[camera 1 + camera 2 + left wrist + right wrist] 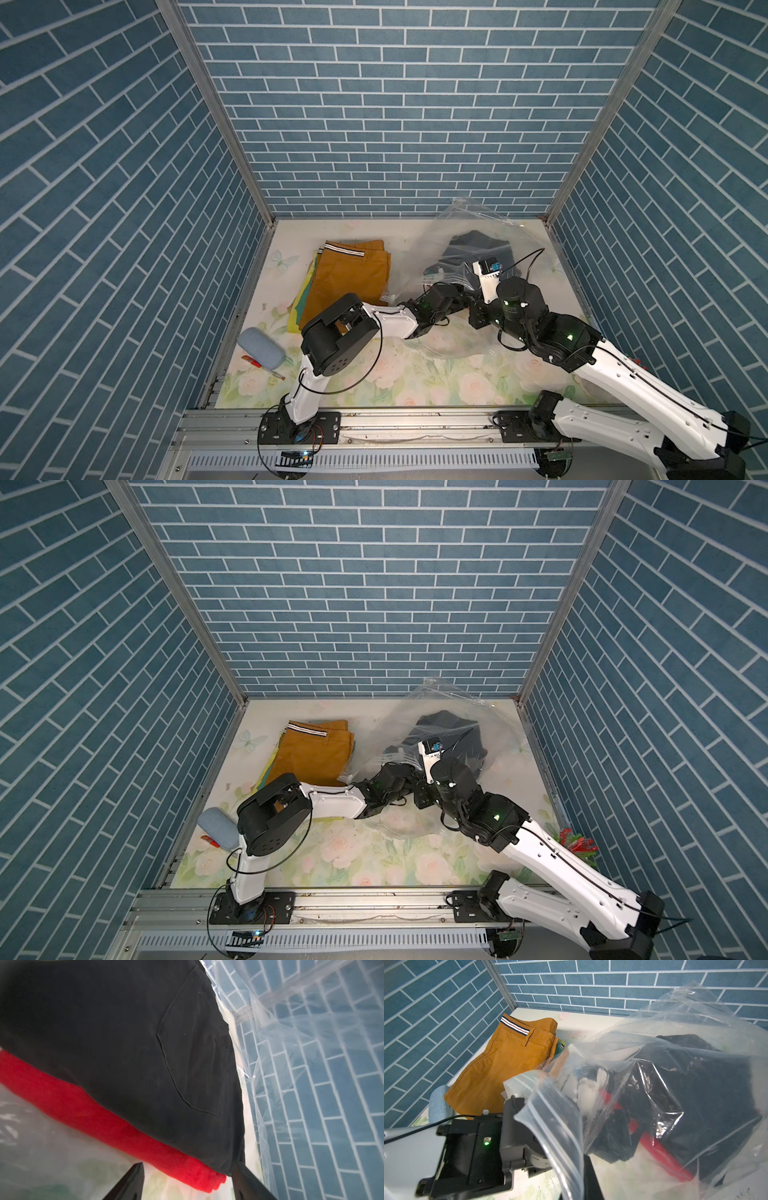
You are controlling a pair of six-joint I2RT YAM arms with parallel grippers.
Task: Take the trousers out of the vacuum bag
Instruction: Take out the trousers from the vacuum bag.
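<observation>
While inside vacuum bag [685, 1022], left tool [187, 1167] agape, arm [390, 322] outstretched.

Mustard-brown trousers [345, 286] with a white-and-dark striped waistband [343, 250] lie at ten o'clock on the table [415, 374], its cover pale with pink roses and green leaves. Lime-yellow and green trousers [296, 313] edge out beneath. In the clear vacuum bag [695, 1022] at one o'clock, black trousers [124, 1043] lie over red trousers [99, 1118]. The walls [395, 104] are blue brick, white-jointed.
</observation>
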